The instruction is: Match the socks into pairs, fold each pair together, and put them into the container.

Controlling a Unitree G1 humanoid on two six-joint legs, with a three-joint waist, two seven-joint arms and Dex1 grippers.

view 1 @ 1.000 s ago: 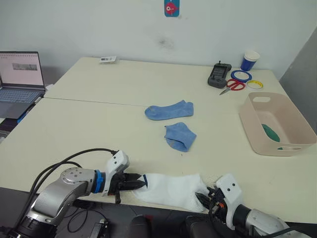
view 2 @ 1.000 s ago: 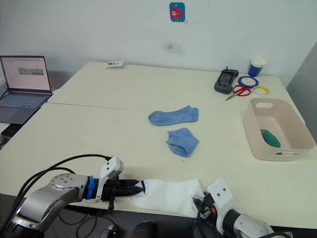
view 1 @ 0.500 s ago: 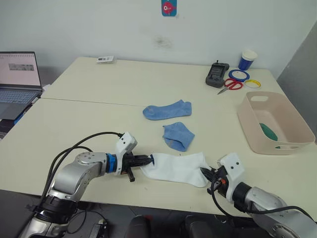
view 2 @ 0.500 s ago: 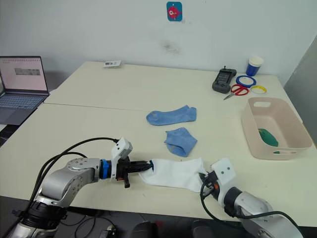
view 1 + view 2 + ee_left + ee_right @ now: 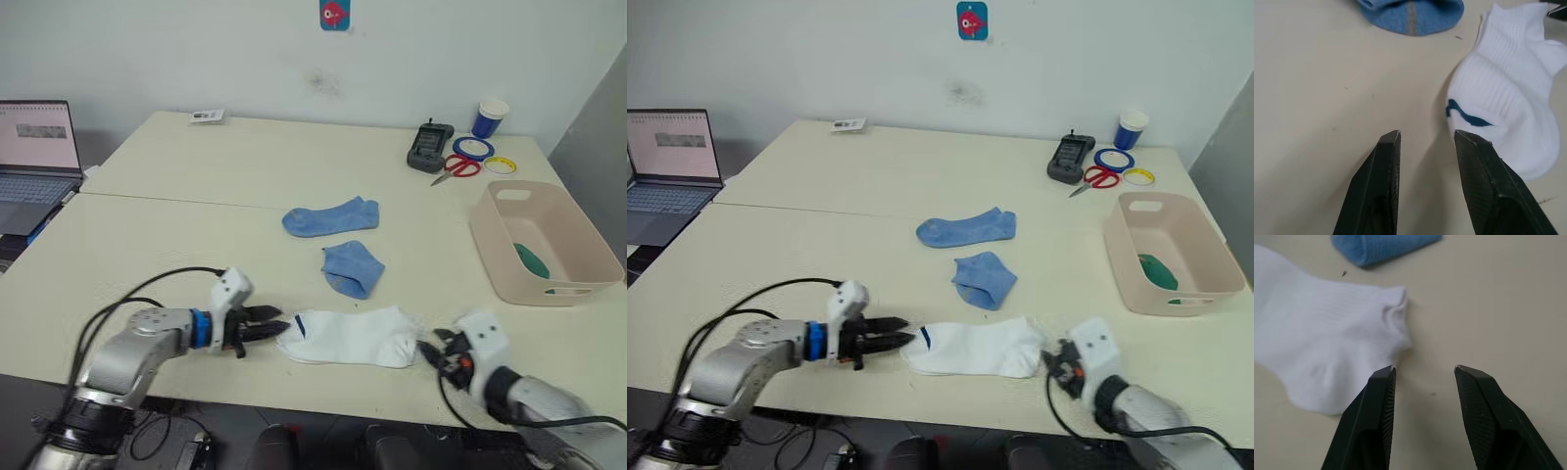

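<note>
A white sock (image 5: 348, 336) with a small dark blue mark lies flat near the table's front edge. My left gripper (image 5: 278, 321) stands open just off the sock's left end, holding nothing; the wrist view shows the sock (image 5: 1508, 107) beyond its fingertips. My right gripper (image 5: 429, 348) is open at the sock's right end, also apart from it (image 5: 1317, 357). Farther back lie a flat blue sock (image 5: 331, 216) and a folded blue sock (image 5: 353, 268). The pale pink container (image 5: 505, 264) stands at the right with a green sock (image 5: 534, 260) inside.
At the back right are a blue-and-white cup (image 5: 493, 117), tape rolls (image 5: 477, 149), red scissors (image 5: 458, 166) and a black device (image 5: 428, 147). A laptop (image 5: 34, 147) sits off the table's left side. A small card (image 5: 209, 117) lies at the back.
Both grippers held the white sock's ends and carried it farther onto the table. They have now let go, opened and drawn back slightly; the sock lies flat.
</note>
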